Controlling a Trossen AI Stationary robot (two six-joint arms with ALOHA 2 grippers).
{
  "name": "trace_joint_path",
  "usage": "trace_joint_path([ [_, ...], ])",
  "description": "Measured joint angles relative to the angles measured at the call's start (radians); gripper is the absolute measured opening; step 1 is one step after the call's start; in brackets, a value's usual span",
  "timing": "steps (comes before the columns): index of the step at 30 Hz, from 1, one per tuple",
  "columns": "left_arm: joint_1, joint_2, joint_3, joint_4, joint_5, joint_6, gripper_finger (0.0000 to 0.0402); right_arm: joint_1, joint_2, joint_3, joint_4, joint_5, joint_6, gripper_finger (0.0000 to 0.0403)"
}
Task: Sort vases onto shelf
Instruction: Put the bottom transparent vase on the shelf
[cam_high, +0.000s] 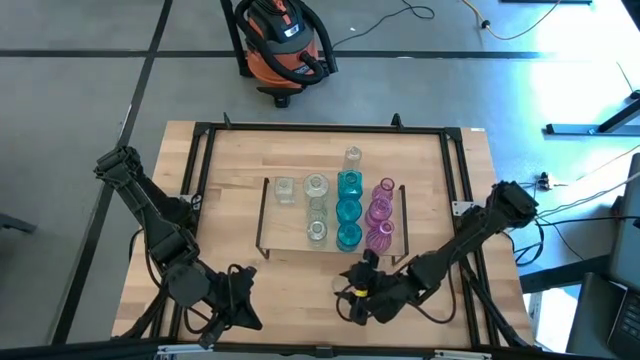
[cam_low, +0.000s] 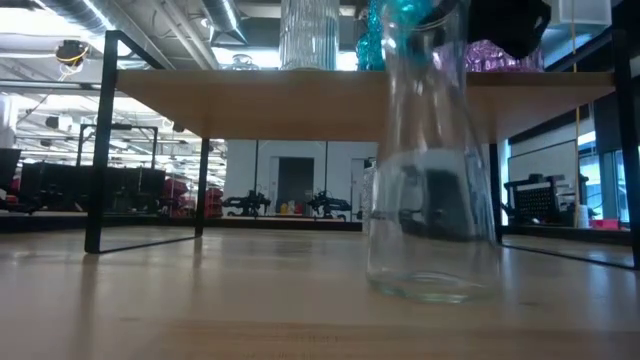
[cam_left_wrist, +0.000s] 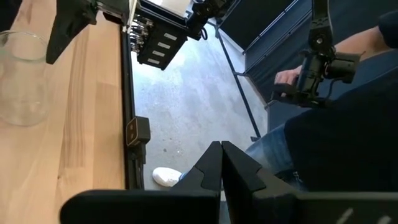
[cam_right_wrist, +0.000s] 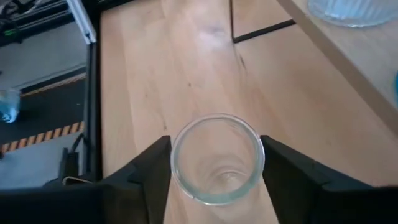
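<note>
Fingers of the right gripper (cam_right_wrist: 214, 163) sit either side of a clear vase (cam_right_wrist: 216, 158), touching its rim, near the table's (cam_high: 230, 200) front edge, just in front of the shelf (cam_high: 290, 225). On that shelf: clear vases (cam_high: 316, 208), a teal row (cam_high: 348, 210), a pink row (cam_high: 379, 215). Left gripper (cam_left_wrist: 221, 163) hangs at the front-left edge, fingers pressed together, nothing between them.
</note>
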Motion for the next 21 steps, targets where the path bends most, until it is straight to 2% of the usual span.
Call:
trace_joint_path([
  [12, 0.000, -0.002, 0.000, -0.009, -0.005, 0.020, 0.0000, -0.029, 0.000, 0.044, 0.096, -0.018, -0.106, 0.0119],
  [21, 0.000, -0.002, 0.000, -0.008, -0.005, 0.024, 0.0000, -0.034, 0.000, 0.054, 0.110, -0.041, -0.115, 0.0022],
])
